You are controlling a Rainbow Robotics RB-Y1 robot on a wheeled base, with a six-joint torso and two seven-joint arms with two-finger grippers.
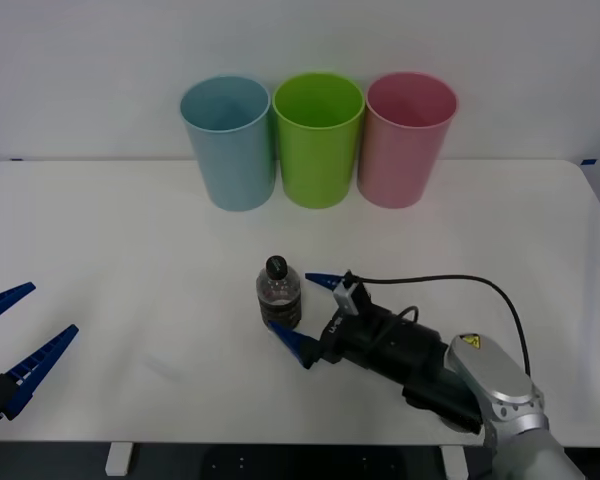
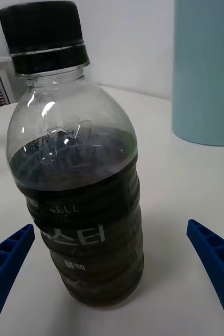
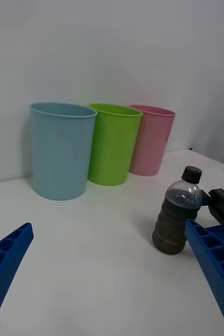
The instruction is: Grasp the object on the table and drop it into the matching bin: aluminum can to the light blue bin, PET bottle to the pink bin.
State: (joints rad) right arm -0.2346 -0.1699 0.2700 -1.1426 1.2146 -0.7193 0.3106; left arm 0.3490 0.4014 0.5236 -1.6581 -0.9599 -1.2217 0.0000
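The right gripper has its two blue fingers spread wide, one on each side of the PET bottle. The fingers are not touching the bottle; in the right wrist view there is white tabletop showing between each finger and the bottle. The gripper holds nothing. It lies low, close to the tabletop, and its dark arm reaches out to the bottle from the front right.

The bottle stands upright on the tabletop. It has a black cap and a dark band around its lower half. It stands well in front of the three bins, about in line with the lime green bin.

The bins stand in a row behind the bottle, close side by side. The light blue bin is behind it to the left. The pink bin is behind it to the right. The green one is between them.

The left gripper is far to the left of the bottle, well above the tabletop's left edge. Its blue fingers are wide apart too, and it holds nothing.
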